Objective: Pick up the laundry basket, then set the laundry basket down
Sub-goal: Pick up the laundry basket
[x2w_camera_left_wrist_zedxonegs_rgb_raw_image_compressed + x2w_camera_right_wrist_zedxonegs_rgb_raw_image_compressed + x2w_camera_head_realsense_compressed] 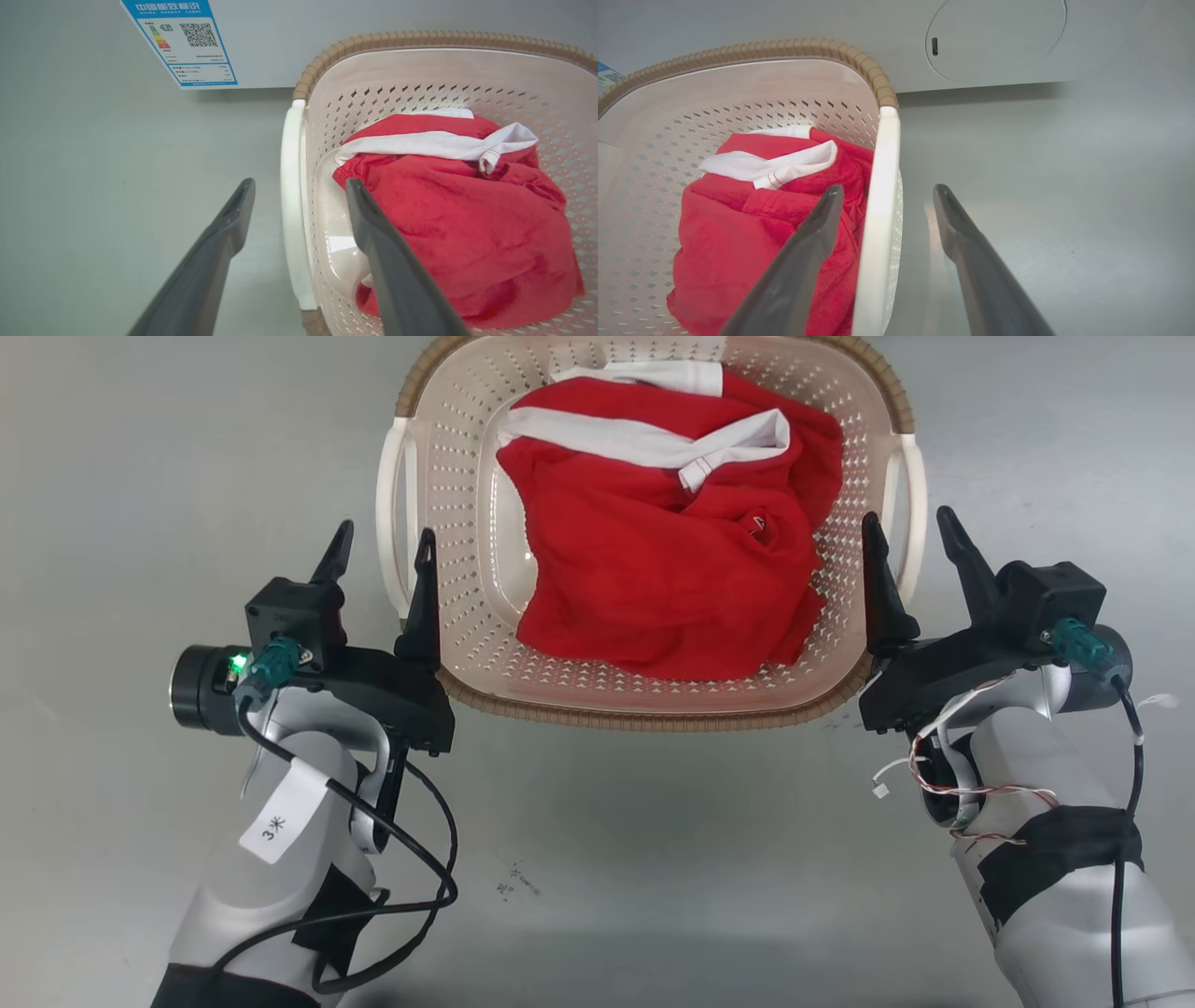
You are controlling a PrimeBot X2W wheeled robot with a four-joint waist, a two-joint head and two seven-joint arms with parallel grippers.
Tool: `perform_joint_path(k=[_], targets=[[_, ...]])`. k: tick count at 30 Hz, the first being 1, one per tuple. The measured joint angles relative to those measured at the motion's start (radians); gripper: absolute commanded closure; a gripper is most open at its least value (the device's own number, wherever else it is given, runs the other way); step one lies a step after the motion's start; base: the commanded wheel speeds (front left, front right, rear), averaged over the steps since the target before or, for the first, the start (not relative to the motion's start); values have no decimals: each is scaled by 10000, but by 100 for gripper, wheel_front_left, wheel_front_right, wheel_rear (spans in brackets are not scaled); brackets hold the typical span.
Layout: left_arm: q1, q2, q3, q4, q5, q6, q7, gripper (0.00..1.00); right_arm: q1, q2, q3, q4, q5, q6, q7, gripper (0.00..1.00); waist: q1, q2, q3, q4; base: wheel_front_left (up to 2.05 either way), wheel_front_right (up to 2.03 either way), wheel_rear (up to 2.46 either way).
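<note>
Laundry basket between left gripper, right gripper.

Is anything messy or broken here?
Nothing is spilled or broken. The red cloth lies crumpled inside the basket; the left pincer and right pincer, open, straddle its handles. Thin wires dangle by the right arm.

Glossy perforated plastic laundry basket

Both arms reach out front here. The left forearm and right forearm come up from the bottom corners of the head view, each with a black cable hanging off the wrist. The left gripper has its two dark fingers spread well apart, pointing forward. The right gripper is the same deal, roughly level with it.
</note>
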Motion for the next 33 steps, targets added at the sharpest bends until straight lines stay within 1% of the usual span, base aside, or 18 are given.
perform_joint_path(k=[5, 11, 13, 19, 26, 30, 31, 32, 33], targets=[[-157, -17, -50, 485, 0, -12, -12, 0, -258, 67, 67, 382, 12, -2, -4, 0, 0, 0, 174, 33, 0, 0, 0], [-660, -35, -117, 982, 0, -174, -13, 0, -688, 138, 167, 815, 48, -19, -6, 0, 0, -2, 418, -24, 0, 0, 0], [-780, -38, -174, 1131, 10, -176, -13, 0, -779, 142, 199, 936, 79, -94, -6, 0, 0, -2, 504, -40, 0, 0, 0], [-1179, -48, -217, 1624, 8, -184, -15, 0, -1062, 159, 339, 1310, 104, -105, -6, 0, 0, -2, 759, -57, 0, 0, 0], [-1315, -63, -244, 2245, -23, -190, -31, 0, -1312, 153, 556, 1651, 263, -104, -107, 0, -4, -3, 869, -38, 0, 0, 0], [-1530, -65, -259, 2441, -82, -272, -40, 0, -1517, 150, 683, 1802, 268, -102, -150, 0, -3, -4, 896, -41, 0, 0, 0], [-1583, -69, -278, 2504, -84, -272, -40, 0, -1535, 144, 742, 1822, 305, -104, -155, 2, -3, -3, 901, -41, 0, 0, 0], [-1627, -71, -299, 2552, -84, -278, -42, 17, -1540, 130, 802, 1829, 380, -104, -178, 20, -3, -3, 905, -37, 0, 0, 0], [-1653, -73, -314, 2598, -84, -320, -42, 41, -1549, 115, 861, 1833, 437, -104, -180, 51, -3, -3, 909, -33, 0, 0, 0]])
